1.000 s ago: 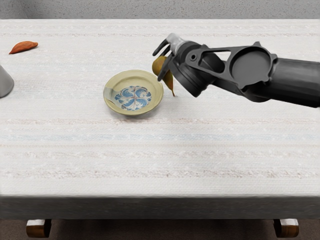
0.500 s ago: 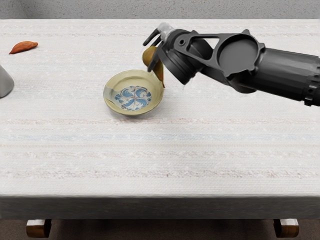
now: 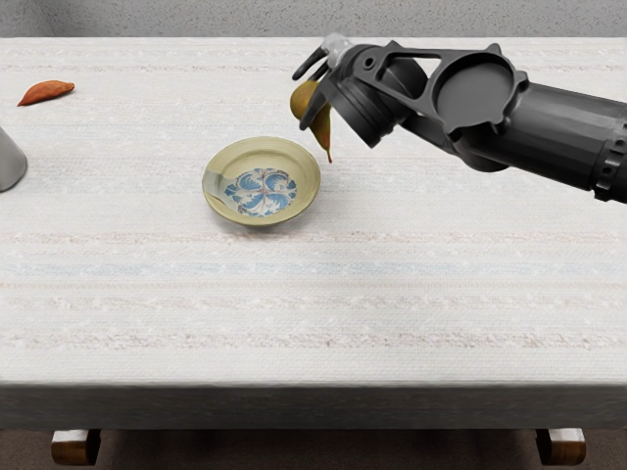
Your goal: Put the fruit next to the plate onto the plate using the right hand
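Note:
My right hand point(image 3: 315, 93) comes in from the right edge and hangs above the table, just up and right of the plate. Its fingers are curled round a yellow-brown pear-like fruit point(image 3: 306, 100), whose tapered end points down toward the plate's far right rim. The fruit is lifted clear of the table. The plate point(image 3: 217, 168) is a small yellow dish with a blue and white pattern in its middle; nothing lies in it. The left arm is out of sight.
An orange-red fruit point(image 3: 46, 92) lies at the far left of the table. A grey object point(image 3: 9, 160) stands at the left edge, cut off by the picture. The table's front edge runs along the bottom.
The right hand lifted the fruit off the table beside the plate, swung left toward the plate's rim, then rose higher and slightly back to the right.

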Controlling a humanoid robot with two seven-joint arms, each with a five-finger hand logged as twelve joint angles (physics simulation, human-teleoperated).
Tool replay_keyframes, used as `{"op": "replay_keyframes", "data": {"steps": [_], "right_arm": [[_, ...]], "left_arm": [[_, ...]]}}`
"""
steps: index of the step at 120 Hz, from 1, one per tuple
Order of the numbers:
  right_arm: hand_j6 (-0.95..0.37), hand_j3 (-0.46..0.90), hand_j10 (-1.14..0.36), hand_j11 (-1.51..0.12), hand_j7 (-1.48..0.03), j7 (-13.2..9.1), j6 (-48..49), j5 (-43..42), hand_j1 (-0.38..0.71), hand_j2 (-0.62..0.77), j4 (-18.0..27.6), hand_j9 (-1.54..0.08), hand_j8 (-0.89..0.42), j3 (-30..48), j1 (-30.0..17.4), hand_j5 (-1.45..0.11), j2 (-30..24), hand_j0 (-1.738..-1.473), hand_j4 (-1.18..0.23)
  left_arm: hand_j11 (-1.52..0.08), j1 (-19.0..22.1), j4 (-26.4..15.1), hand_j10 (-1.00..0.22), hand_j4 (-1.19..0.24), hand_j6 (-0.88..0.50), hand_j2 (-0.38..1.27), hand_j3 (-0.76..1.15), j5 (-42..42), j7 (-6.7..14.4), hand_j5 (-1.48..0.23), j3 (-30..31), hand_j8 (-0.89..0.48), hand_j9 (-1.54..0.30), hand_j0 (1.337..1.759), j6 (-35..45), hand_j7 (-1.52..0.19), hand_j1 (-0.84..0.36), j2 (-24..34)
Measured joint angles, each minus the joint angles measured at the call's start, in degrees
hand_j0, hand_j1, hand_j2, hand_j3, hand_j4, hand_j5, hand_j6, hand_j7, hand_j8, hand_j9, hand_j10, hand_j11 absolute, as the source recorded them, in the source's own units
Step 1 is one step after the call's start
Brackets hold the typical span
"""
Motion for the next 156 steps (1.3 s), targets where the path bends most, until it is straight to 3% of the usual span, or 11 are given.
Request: {"op": "replay_keyframes", "data": {"steps": [66, 156], "right_arm": [[-0.50, 0.00, -0.58, -0.74, -0.75, 0.04, 6.05, 0.49, 0.23, 0.27, -0.67, -0.74, -0.48, 3.18, -0.59, -0.74, 0.00, -1.658, -0.58], [-0.48, 0.00, -0.54, -0.69, -0.70, 0.05, 10.11, 0.77, 0.21, 0.16, 0.87, -0.69, -0.46, 5.27, -3.54, -0.70, 0.00, -1.658, -0.54]], "left_arm": [[0.00, 0.01, 0.01, 0.00, 0.00, 0.00, 0.00, 0.00, 0.00, 0.01, 0.00, 0.00, 0.00, 0.00, 1.658, 0.00, 0.00, 0.35, 0.00], [0.00, 0.09, 0.00, 0.00, 0.00, 0.00, 0.00, 0.00, 0.00, 0.01, 0.00, 0.00, 0.00, 0.00, 1.658, 0.00, 0.00, 0.35, 0.00]]}}
